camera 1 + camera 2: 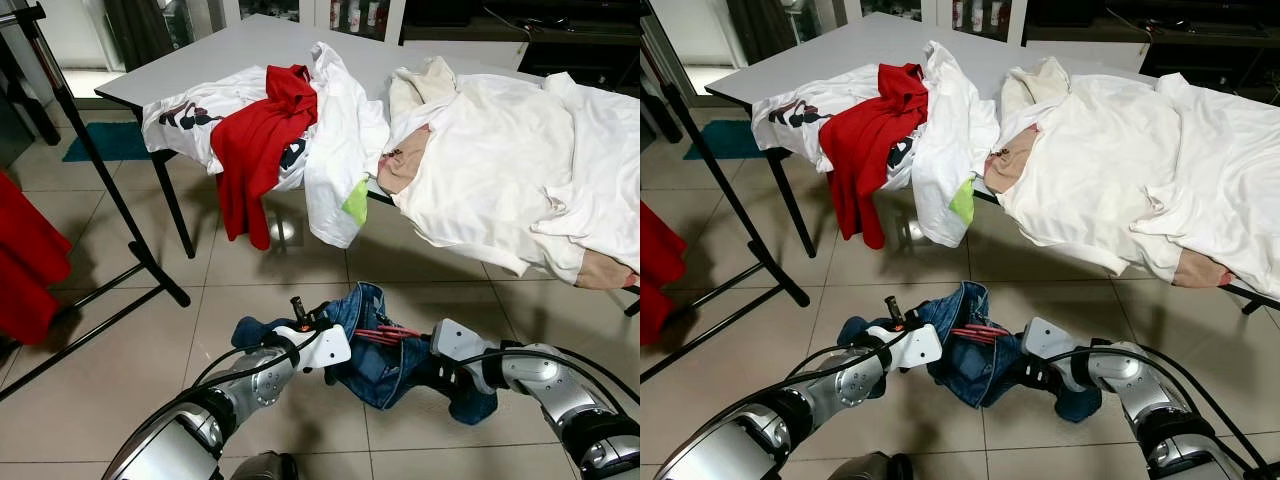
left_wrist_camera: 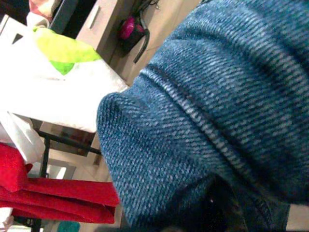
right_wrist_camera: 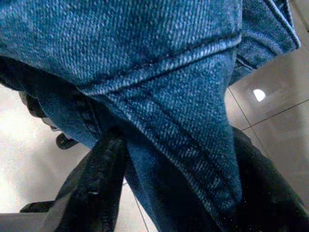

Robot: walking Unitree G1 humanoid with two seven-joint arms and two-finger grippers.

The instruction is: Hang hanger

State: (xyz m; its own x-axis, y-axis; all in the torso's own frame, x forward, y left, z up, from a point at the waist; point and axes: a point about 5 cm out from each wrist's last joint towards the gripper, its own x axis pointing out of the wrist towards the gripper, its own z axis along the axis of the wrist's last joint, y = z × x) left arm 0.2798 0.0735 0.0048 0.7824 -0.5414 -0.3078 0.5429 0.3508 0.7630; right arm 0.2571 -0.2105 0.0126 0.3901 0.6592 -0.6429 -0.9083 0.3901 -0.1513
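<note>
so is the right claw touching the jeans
Touching. The right wrist view shows the right claw with its black fingers on either side of a fold of the jeans, pressed against the denim.

Likely a home laundry corner, tiled floor (image 1: 90, 400), clothes-heaped table (image 1: 220, 50), black garment rack (image 1: 100, 180)

white clothes (image 1: 500, 170), red shirt (image 1: 262, 140), table (image 1: 240, 45)
</note>
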